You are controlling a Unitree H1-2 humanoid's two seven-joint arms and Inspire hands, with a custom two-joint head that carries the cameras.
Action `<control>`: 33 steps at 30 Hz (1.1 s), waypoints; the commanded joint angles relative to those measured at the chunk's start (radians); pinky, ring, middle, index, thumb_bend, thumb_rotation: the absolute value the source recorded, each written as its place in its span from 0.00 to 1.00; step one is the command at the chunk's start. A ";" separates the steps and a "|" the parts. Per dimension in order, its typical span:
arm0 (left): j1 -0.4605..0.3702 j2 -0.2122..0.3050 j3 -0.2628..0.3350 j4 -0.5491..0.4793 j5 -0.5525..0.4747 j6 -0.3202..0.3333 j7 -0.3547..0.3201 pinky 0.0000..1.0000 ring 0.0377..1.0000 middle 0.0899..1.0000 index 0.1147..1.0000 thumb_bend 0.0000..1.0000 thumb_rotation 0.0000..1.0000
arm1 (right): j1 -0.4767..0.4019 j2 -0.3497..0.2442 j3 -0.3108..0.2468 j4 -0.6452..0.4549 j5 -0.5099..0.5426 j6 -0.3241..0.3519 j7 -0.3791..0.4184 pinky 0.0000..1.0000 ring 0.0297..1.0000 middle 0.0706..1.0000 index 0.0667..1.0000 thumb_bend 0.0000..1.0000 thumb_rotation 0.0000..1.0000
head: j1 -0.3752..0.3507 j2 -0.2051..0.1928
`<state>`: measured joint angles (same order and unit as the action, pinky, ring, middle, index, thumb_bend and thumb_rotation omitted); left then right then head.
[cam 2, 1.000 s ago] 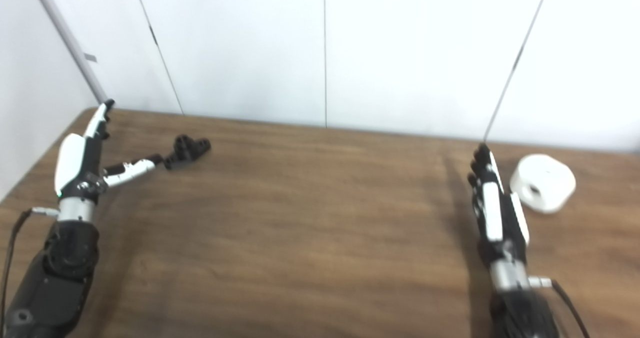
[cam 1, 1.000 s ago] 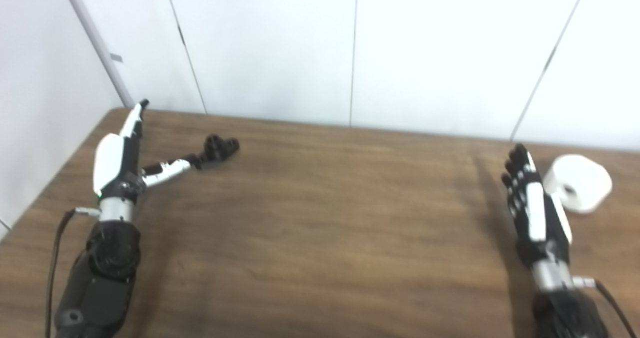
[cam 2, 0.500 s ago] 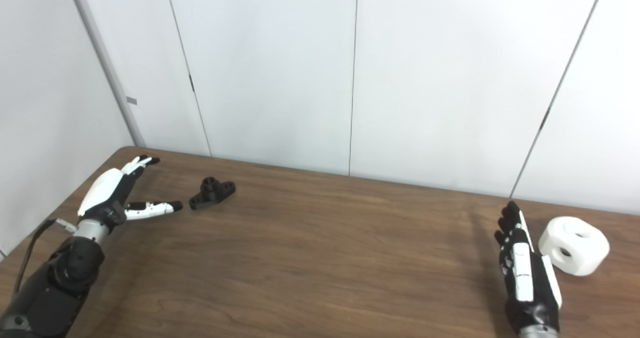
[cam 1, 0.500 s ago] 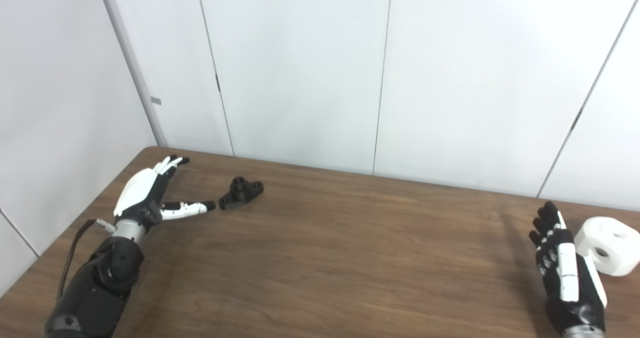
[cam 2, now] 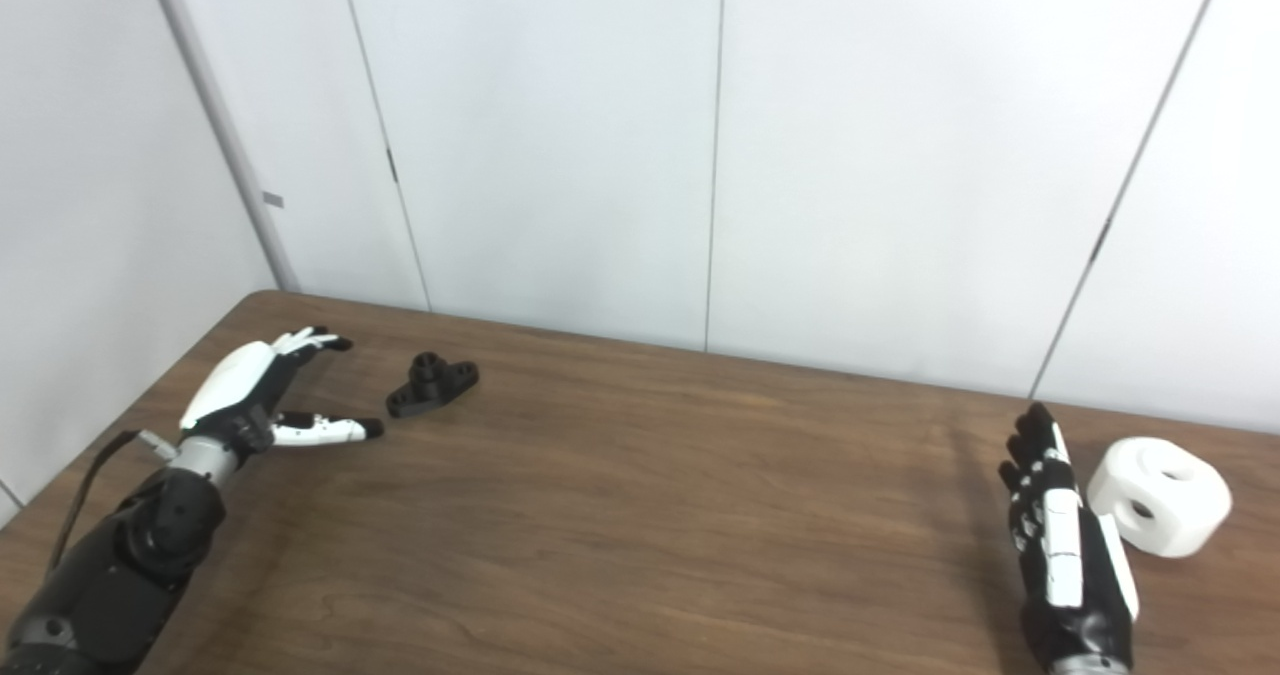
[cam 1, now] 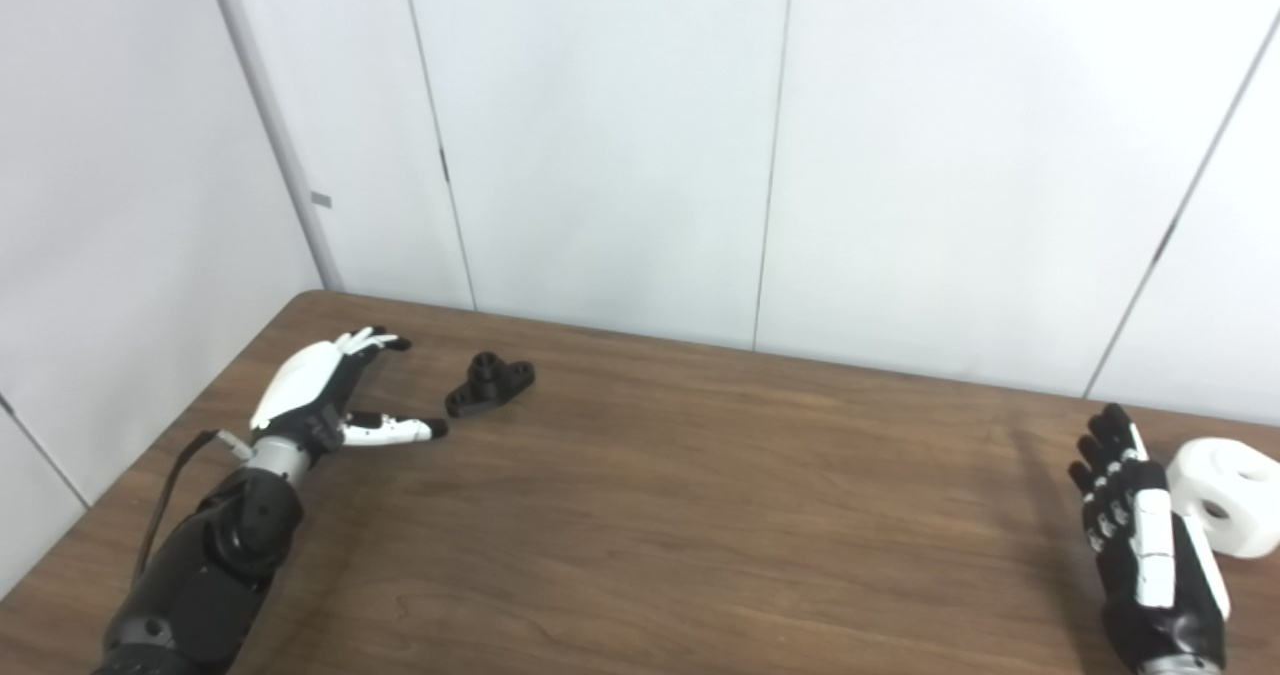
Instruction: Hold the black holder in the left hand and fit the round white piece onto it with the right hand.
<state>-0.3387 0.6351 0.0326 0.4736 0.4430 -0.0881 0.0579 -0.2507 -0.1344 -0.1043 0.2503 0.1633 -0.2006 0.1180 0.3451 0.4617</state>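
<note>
left eye view shows the left hand (cam 1: 320, 395) spread and empty beside the black holder (cam 1: 490, 385): it should close around the base, leaving the post clear.

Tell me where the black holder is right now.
The black holder lies on the table at its far left, just beyond the open left hand, untouched and far from the white piece.

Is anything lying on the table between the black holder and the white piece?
No. Between the black holder and the white piece lies only bare table, apart from the right hand beside the piece; both views show this.
</note>
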 commanded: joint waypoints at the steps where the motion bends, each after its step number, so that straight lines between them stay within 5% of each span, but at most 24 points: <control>1: -0.050 0.047 0.003 -0.015 0.013 -0.002 0.013 1.00 1.00 0.96 0.82 1.00 0.45 | 0.028 -0.014 -0.008 0.007 -0.007 -0.002 -0.005 1.00 1.00 1.00 1.00 0.42 1.00 | 0.003 0.001; 33: -0.156 0.037 -0.120 0.156 0.051 -0.026 -0.001 1.00 1.00 0.91 0.72 1.00 0.42 | 0.060 -0.011 -0.012 -0.145 0.024 0.077 -0.001 1.00 1.00 1.00 1.00 0.43 1.00 | -0.012 0.026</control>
<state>-0.4484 0.6449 -0.0920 0.6287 0.4931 -0.0987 0.0400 -0.1780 -0.1428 -0.1080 0.1381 0.1767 -0.1180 0.1167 0.3329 0.4863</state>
